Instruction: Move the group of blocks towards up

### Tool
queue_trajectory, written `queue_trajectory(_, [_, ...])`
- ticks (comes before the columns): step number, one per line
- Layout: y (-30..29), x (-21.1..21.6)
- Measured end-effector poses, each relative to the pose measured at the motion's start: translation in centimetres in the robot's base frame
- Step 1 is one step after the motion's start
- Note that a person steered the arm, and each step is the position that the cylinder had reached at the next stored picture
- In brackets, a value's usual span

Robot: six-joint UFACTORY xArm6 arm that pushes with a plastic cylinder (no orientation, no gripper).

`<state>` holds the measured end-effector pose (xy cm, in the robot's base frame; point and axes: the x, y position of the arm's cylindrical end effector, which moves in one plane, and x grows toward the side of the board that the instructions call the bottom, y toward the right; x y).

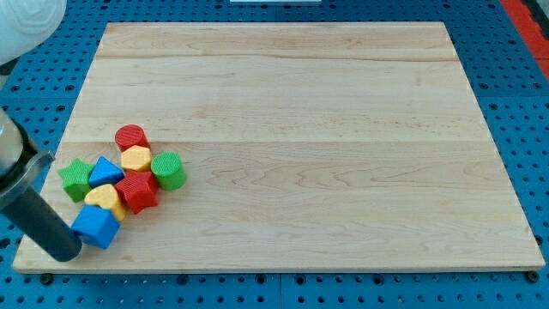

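A tight group of blocks sits at the lower left of the wooden board (292, 112). A red cylinder (131, 136) is at its top, with a yellow block (135, 158) just below it. A green cylinder (169, 170) is at the right, a green star (75, 178) at the left and a blue block (105, 170) between them. A red star (136, 190) lies in the middle, a yellow block (105, 200) to its lower left, and a blue cube (95, 226) at the bottom. My tip (64, 251) rests at the board's lower left corner, touching or nearly touching the blue cube's left side.
The board lies on a blue pegboard table (515, 103). A white rounded object (26, 21) sits at the view's top left corner. The rod's dark shaft (26, 202) slants in from the left edge.
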<state>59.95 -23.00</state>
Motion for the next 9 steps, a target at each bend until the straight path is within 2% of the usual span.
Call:
queue_trajectory(3, [3.9,-5.5])
queue_trajectory(6, [1.8,-5.6])
queue_trajectory(8, [1.7,-8.5])
queue_trajectory(9, [1.9,-7.5])
